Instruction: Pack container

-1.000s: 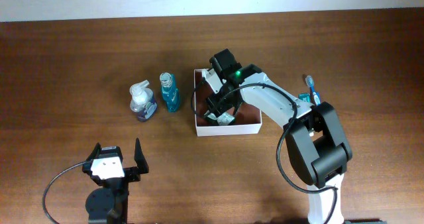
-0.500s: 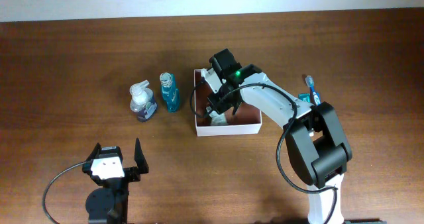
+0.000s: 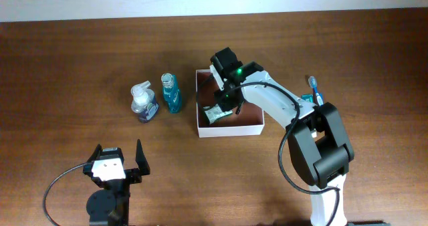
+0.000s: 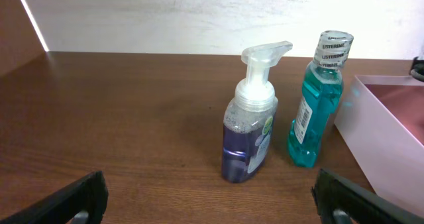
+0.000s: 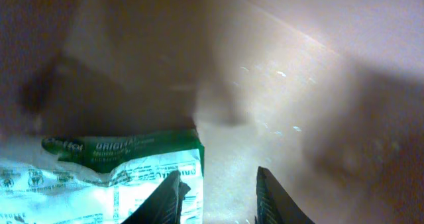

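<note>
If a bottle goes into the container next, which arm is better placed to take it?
Probably the left arm: its open jaws face the soap bottle and the mouthwash, nothing between. The right arm is over the container, by the packet.

The right arm [image 3: 267, 100] was white with black joints, a green light [image 3: 235, 73] glowing behind its dark fingers [image 5: 171, 196]. Behind the left gripper's [image 3: 119, 149] black fingers sat a white plate [image 3: 109, 164], a black cable [image 3: 47, 192] trailing back.

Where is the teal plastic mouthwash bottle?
Overhead, the teal mouthwash bottle stands left of centre, between the purple pump soap bottle and the white-walled square container.
</note>
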Controlling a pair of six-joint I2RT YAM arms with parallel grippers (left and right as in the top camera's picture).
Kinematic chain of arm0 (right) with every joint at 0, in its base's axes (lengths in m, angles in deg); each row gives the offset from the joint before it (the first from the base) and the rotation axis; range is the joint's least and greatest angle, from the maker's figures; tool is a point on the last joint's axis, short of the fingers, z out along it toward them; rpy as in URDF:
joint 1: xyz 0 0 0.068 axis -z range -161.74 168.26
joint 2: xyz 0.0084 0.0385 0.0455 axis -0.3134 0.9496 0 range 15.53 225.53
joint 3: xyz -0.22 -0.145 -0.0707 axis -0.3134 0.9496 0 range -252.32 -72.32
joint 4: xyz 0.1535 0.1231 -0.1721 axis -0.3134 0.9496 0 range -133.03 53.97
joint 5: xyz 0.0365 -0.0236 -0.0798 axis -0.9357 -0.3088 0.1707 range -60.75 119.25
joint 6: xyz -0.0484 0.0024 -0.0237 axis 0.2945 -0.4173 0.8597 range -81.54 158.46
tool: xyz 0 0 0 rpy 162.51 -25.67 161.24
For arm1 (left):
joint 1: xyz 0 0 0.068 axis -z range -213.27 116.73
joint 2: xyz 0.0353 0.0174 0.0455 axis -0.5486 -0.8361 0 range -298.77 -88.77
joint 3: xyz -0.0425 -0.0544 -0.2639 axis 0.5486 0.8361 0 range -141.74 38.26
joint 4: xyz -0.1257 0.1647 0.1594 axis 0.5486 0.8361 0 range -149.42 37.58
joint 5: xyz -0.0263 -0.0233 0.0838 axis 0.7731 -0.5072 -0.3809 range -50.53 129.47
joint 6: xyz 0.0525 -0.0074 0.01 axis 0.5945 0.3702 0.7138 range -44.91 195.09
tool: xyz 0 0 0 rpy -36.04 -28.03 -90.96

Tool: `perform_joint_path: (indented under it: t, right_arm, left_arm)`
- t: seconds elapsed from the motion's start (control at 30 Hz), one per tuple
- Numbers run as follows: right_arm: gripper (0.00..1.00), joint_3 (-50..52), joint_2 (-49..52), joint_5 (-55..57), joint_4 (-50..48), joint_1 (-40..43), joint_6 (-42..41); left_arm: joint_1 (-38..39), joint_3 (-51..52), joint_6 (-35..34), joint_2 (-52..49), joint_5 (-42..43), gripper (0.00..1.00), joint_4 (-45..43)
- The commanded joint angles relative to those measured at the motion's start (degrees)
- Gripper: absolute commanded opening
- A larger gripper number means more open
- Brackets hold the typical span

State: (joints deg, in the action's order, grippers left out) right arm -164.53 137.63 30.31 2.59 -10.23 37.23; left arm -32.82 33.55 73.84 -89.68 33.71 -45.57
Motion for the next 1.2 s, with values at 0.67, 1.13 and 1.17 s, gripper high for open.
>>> perform_joint_path:
  t: [0.67, 1.13, 1.17]
  right_arm:
    - [0.58, -5.9, -0.3, 1.6, 4.8, 3.1, -7.4]
    - [0.60, -15.9, -7.3, -1.1, 16.3, 3.0, -6.6]
    - [0.60, -16.3, -7.9, -1.1, 17.3, 3.0, -6.6]
  left_arm:
    - [-0.3, 0.5, 0.9, 0.3, 1.0, 0.99, -0.3]
    - [-0.3, 0.5, 0.9, 0.3, 1.0, 0.99, -0.3]
    - [-0.3, 0.5, 0.9, 0.3, 1.0, 0.99, -0.3]
